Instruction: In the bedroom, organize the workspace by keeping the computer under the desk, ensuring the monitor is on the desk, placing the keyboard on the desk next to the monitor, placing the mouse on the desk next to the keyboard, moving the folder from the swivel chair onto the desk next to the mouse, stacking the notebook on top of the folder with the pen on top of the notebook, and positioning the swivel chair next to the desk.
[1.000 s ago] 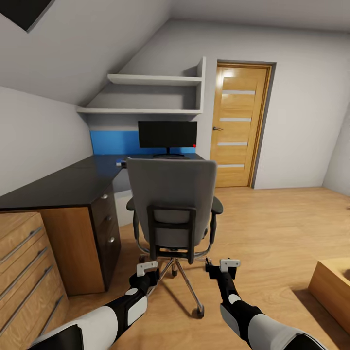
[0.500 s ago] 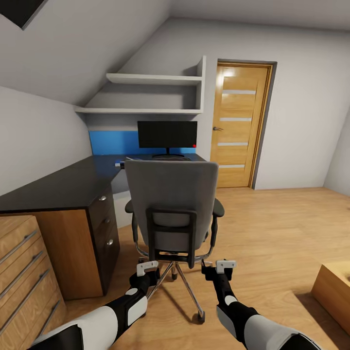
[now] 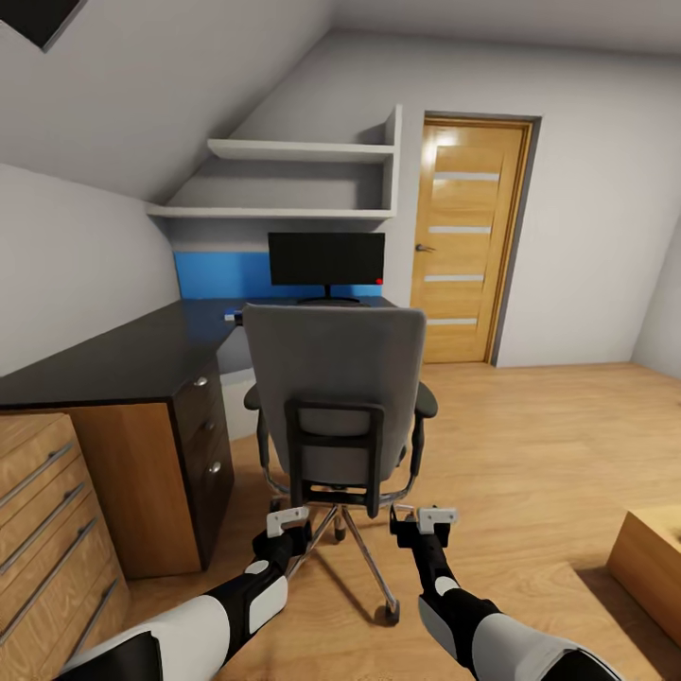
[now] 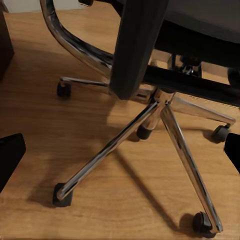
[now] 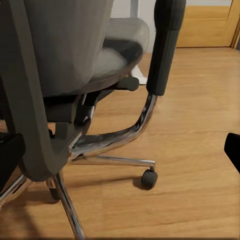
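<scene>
The grey swivel chair [image 3: 333, 374] stands with its back to me, in front of the black-topped desk [image 3: 123, 355]. The monitor [image 3: 326, 259] stands on the desk's far end, by the blue wall panel. My left gripper [image 3: 287, 522] is open, low behind the chair, facing its chrome base [image 4: 150, 120]. My right gripper [image 3: 424, 518] is open too, low behind the chair's right side. Neither gripper touches the chair. The computer, keyboard, mouse, folder, notebook and pen are hidden or out of view.
A light-wood drawer chest [image 3: 47, 530] stands at my left against the desk's drawer unit [image 3: 210, 430]. A wooden box [image 3: 653, 558] sits low at the right. The oak door [image 3: 468, 241] is shut behind the desk, and wood floor [image 3: 549, 445] stretches to the right.
The view has crept slightly toward the chair. My right gripper has shifted a little to the left, nearer the chair's base. The left gripper holds its place.
</scene>
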Robot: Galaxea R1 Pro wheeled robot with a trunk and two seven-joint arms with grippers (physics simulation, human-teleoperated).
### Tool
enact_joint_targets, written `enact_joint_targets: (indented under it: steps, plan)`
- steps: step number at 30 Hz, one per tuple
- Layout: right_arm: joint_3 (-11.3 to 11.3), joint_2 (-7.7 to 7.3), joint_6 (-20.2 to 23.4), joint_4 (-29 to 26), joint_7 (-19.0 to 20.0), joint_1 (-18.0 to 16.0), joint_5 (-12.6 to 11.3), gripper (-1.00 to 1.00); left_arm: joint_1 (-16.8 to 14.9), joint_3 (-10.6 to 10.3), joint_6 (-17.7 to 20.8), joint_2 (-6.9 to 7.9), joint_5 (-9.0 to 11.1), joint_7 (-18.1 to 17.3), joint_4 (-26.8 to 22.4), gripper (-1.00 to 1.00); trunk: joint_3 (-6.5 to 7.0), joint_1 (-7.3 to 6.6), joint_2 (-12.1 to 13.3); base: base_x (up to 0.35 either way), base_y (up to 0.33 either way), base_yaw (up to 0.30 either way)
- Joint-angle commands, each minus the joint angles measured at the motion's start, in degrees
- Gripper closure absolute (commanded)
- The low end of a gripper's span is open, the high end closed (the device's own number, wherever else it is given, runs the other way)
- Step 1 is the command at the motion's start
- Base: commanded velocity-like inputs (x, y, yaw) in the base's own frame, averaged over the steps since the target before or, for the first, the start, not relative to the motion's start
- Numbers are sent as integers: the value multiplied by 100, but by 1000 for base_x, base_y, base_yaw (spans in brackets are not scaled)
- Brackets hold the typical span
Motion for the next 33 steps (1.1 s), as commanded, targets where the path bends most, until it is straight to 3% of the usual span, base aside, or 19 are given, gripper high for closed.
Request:
enact_joint_targets:
  steps: [1, 12, 26, 30, 33]
  plan:
    - [52, 1, -12, 3, -34, -4, -29, -100, -4, -49, -13, 0, 25, 40, -7, -100, -29, 21, -44, 0, 0, 68]
    - [50, 2, -14, 7, -27, -4, -29, -100, -4, -53, 15, -15, 25, 44, -16, -100, -272, 263, -485, 0, 0, 72]
    - [52, 2, -14, 14, -26, -4, -29, -100, -4, -55, 29, -16, 18, 44, -16, -100, -588, 299, -504, 0, 0, 7]
    - [52, 65, 14, 14, -26, -4, -24, -100, -4, -57, 0, -44, 18, 31, -16, -100, -588, 299, -504, 0, 0, 0]
    - [58, 121, 68, 19, -20, -4, 148, -100, -4, -52, -18, -52, 25, 26, -16, -100, -588, 299, -504, 0, 0, 0]
